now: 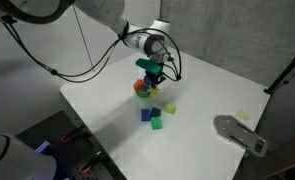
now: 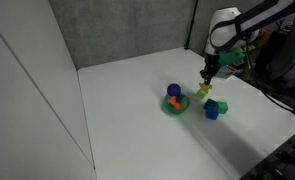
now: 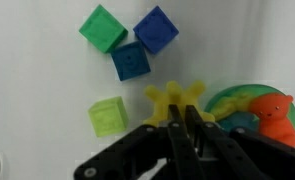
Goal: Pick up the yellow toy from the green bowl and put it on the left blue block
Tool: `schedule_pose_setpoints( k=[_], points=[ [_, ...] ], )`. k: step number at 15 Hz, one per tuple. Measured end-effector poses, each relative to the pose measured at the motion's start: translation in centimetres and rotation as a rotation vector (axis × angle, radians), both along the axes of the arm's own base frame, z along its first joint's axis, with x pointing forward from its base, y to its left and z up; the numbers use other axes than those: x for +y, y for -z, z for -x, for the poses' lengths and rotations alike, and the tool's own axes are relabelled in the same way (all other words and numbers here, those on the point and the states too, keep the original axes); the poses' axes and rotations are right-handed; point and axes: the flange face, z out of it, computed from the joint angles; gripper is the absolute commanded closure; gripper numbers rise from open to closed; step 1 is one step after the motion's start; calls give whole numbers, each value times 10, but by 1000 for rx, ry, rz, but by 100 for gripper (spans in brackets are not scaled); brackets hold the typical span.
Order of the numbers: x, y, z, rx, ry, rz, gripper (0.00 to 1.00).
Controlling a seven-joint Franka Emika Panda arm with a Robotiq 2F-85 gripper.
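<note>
My gripper (image 3: 177,125) is shut on the yellow toy (image 3: 172,98), a star-like piece held high above the table. The bowl holds a red-orange toy (image 3: 277,118) and a blue toy (image 3: 249,122). Two dark blue blocks (image 3: 130,62) (image 3: 155,28) touch each other beyond the toy, with a green cube (image 3: 103,27) beside them and a light-green cube (image 3: 107,117) nearer. In both exterior views the gripper (image 1: 154,78) (image 2: 209,74) hangs higher than the bowl (image 1: 140,88) (image 2: 173,106) and the cubes (image 1: 147,115) (image 2: 212,110).
A grey flat object (image 1: 237,132) lies near the table's edge. Black cables (image 1: 57,65) hang beside the arm. The white table (image 1: 107,100) reaches well past the bowl on every side.
</note>
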Motion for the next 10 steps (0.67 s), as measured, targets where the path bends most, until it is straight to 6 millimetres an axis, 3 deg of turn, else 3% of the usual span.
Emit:
schedule_pose_setpoints(
  k=[5, 10],
  points=[
    [-42, 26, 29, 129, 28, -13, 96],
    [-46, 52, 48, 189, 34, -16, 96]
  ],
)
